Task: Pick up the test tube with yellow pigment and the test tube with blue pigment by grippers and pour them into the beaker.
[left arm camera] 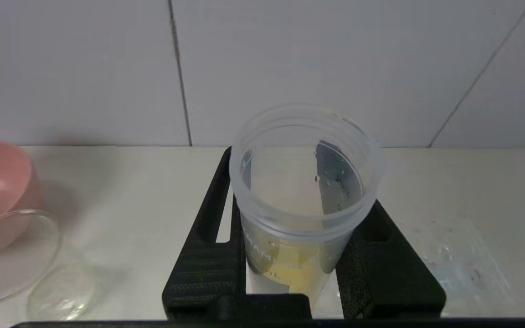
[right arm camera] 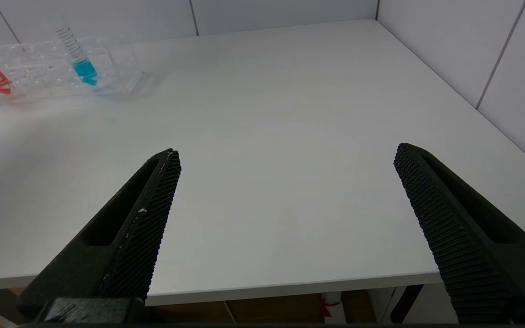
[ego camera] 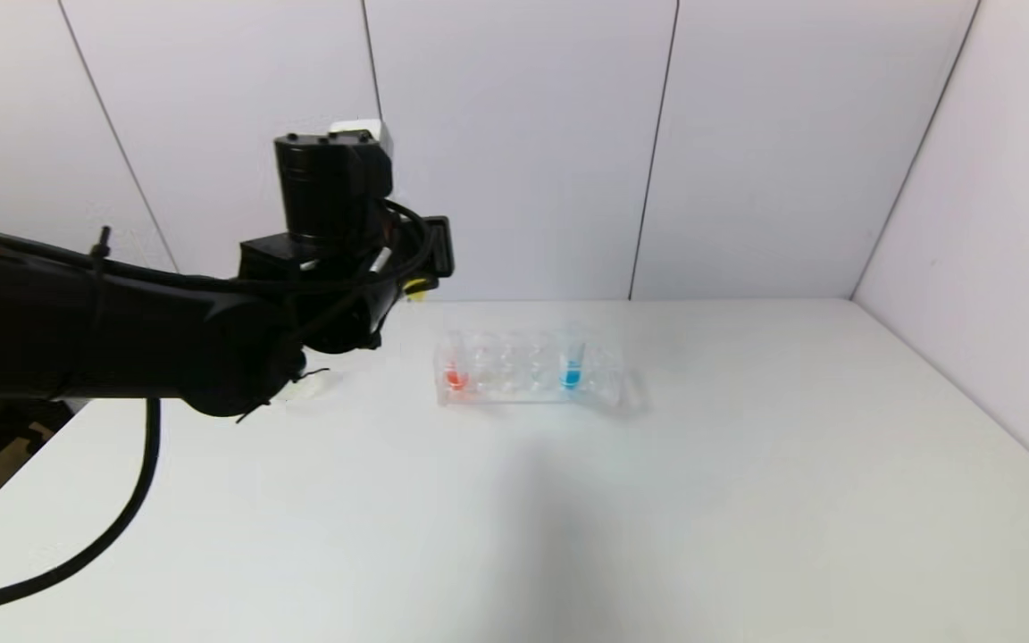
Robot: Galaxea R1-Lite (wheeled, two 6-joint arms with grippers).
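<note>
I see the test tube with yellow pigment [left arm camera: 306, 200] clamped in my left gripper [left arm camera: 290, 273], mouth toward the camera, pale yellow liquid pooled low inside. The test tube with blue pigment [ego camera: 572, 364] stands upright in its rack on the bench.

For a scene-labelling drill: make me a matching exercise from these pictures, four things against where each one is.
Things:
1. slim clear test tube with yellow pigment
2. slim clear test tube with blue pigment
3. slim clear tube with red pigment
4. black right gripper

Places:
A. open above the white table's near edge, holding nothing
B. standing in the clear plastic rack, toward its right end
C. clamped in the black left gripper
D. in the rack, at its left end

Pairs: 1-C, 2-B, 3-D, 4-A
</note>
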